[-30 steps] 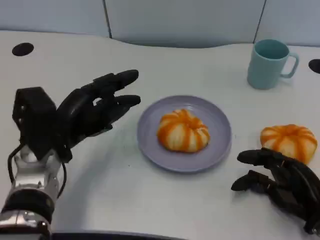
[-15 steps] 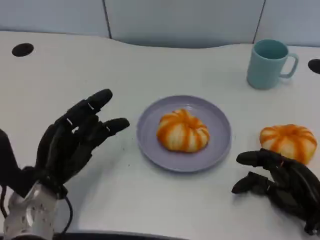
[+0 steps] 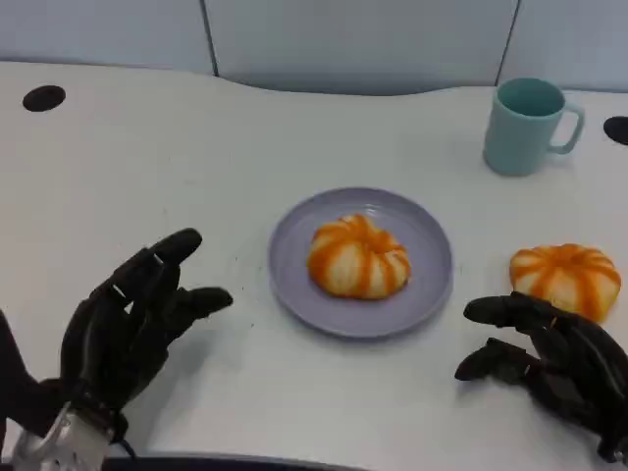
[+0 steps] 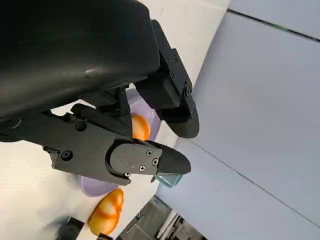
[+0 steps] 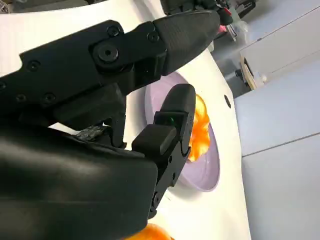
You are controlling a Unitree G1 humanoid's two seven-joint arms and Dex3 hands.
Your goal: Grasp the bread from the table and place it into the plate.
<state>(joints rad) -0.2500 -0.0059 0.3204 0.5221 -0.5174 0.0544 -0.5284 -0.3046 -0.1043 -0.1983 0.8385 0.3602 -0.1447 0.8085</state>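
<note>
An orange-and-cream striped bread (image 3: 358,257) lies in the middle of the lavender plate (image 3: 430,289) at the table's centre. A second striped bread (image 3: 566,277) rests on the table to the plate's right. My right hand (image 3: 549,366) lies just in front of that second bread, fingers apart, holding nothing. My left hand (image 3: 132,319) hovers at the lower left, well clear of the plate, fingers spread and empty. The left wrist view shows the plate (image 4: 95,187) with one bread (image 4: 141,127) in it and the other bread (image 4: 106,212) beyond. The right wrist view shows the plate (image 5: 200,172) with bread (image 5: 199,131).
A pale teal mug (image 3: 527,125) stands at the back right, handle to the right. Dark round holes sit in the tabletop at the far left (image 3: 44,96) and far right (image 3: 617,129). Bare white table lies between my left hand and the plate.
My left hand has drawn back from beside the plate toward the lower left and sunk lower. The right hand and both breads have stayed put.
</note>
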